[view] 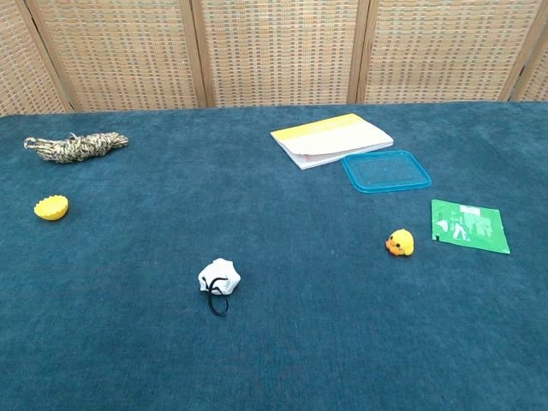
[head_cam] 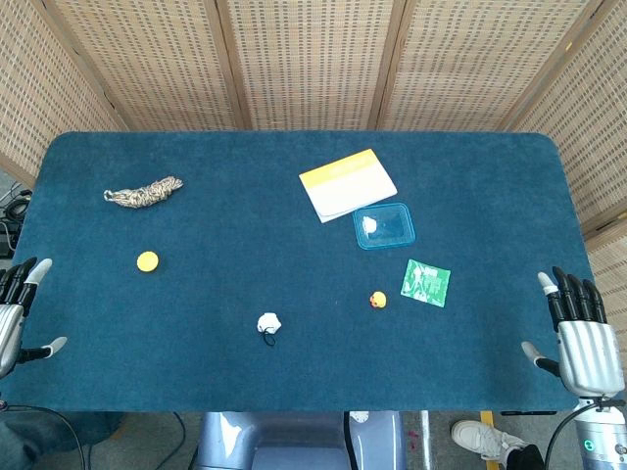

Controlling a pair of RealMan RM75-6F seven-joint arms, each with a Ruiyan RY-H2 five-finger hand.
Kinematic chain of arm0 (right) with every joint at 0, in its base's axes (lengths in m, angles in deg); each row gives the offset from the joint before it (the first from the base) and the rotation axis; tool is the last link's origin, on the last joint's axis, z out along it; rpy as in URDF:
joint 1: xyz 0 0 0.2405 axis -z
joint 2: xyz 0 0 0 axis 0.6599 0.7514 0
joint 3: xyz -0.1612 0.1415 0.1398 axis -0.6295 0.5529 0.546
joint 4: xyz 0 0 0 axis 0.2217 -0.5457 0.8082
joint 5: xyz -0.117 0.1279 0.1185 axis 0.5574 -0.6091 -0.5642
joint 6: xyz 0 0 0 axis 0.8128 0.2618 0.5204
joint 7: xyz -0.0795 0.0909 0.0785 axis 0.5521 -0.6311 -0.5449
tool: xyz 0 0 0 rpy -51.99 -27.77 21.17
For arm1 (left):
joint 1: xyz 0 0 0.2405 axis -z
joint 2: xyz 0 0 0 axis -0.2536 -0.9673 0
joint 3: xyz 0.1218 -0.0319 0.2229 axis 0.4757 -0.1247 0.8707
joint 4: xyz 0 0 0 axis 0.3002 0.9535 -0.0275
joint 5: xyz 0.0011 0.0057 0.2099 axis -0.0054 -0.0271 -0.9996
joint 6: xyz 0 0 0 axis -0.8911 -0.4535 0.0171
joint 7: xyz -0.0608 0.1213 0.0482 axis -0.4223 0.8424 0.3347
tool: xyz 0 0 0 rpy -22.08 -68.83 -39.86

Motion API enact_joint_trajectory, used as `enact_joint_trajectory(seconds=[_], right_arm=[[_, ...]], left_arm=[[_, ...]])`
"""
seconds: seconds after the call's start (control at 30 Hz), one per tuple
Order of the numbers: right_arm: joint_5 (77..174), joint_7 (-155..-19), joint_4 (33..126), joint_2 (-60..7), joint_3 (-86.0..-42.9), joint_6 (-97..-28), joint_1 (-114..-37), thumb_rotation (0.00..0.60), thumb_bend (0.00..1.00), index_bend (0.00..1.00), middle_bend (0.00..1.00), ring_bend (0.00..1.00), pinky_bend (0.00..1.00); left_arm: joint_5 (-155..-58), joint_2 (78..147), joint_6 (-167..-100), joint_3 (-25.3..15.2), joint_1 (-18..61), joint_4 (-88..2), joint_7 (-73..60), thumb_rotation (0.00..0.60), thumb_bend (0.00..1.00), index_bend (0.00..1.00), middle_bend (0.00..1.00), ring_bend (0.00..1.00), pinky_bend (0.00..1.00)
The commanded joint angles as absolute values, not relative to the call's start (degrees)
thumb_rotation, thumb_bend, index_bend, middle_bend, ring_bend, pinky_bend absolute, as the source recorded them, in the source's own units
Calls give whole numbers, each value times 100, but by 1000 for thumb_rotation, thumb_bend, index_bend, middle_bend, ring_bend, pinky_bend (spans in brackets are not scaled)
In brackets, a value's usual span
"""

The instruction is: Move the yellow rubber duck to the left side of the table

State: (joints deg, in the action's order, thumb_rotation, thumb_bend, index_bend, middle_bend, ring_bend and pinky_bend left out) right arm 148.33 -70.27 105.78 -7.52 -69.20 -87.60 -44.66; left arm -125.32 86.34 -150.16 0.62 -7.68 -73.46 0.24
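The small yellow rubber duck point(head_cam: 378, 300) point(view: 400, 243) sits upright on the blue table, right of the middle and just left of a green card. My right hand point(head_cam: 580, 338) hovers at the table's right front edge, fingers spread and holding nothing, well to the right of the duck. At the left front edge my left hand point(head_cam: 18, 311) is likewise spread and empty, far from the duck. Neither hand shows in the chest view.
A green card point(head_cam: 426, 282) point(view: 469, 225), a blue lid point(head_cam: 384, 225) point(view: 386, 170) and a yellow-and-white booklet point(head_cam: 347, 183) point(view: 331, 139) lie right of centre. A white pouch point(head_cam: 269, 323) point(view: 219, 277) sits front-centre. A yellow cup point(head_cam: 147, 260) point(view: 50, 208) and a rope bundle point(head_cam: 144, 192) point(view: 75, 146) occupy the left.
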Motion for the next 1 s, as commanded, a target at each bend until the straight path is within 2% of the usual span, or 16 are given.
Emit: enact_joint_trajectory(seconds=[0.03,0.17,0.37,0.43,0.53,0.67,0.73,0.83,1.0], right_arm=[[14836,-7022,10567,-761,-6920,-8763,-4465,600,0,51,0,0,0],[14830,-7005,10525,-787,-6932,-8710,-4483,600,0,54,0,0,0],[14760,-6789,10323,-833,-6892,-8368,-4694,600,0,112,0,0,0],[14701,-6857,10297,-838,-6800,-7760,-5089,600,0,127,0,0,0],[14981,-6958,10038,-1041,-6657,-7219,-5671,600,0,185,0,0,0],[14765,-7340,10084,-1101,-6578,-6621,-6021,600,0,338,0,0,0],[14483,-7482,10131,-1131,-6491,-6206,-6244,600,1,379,0,0,0],[13747,-7324,10035,-1434,-6251,-5474,-6729,600,17,396,0,0,0],[13055,-6964,9826,-1860,-6156,-5172,-7074,600,91,418,0,0,0]], left_arm=[[-12528,8643,-15006,64,-765,-7342,34,600,0,0,0,0,0],[-12538,8654,-14986,68,-757,-7344,35,600,0,0,0,0,0],[-12535,8690,-14954,68,-734,-7342,122,600,0,0,0,0,0],[-12522,8762,-14961,34,-699,-7330,261,600,0,0,0,0,0],[-12483,8850,-14938,12,-662,-7316,399,600,0,0,0,0,0],[-12417,8895,-14899,-6,-633,-7302,510,600,0,0,0,0,0],[-12360,8940,-14886,-25,-612,-7264,622,600,0,0,0,0,0],[-12195,9009,-14790,-68,-565,-7196,686,600,0,0,0,0,0],[-12078,9034,-14715,-97,-525,-7159,719,600,0,0,0,0,0]])
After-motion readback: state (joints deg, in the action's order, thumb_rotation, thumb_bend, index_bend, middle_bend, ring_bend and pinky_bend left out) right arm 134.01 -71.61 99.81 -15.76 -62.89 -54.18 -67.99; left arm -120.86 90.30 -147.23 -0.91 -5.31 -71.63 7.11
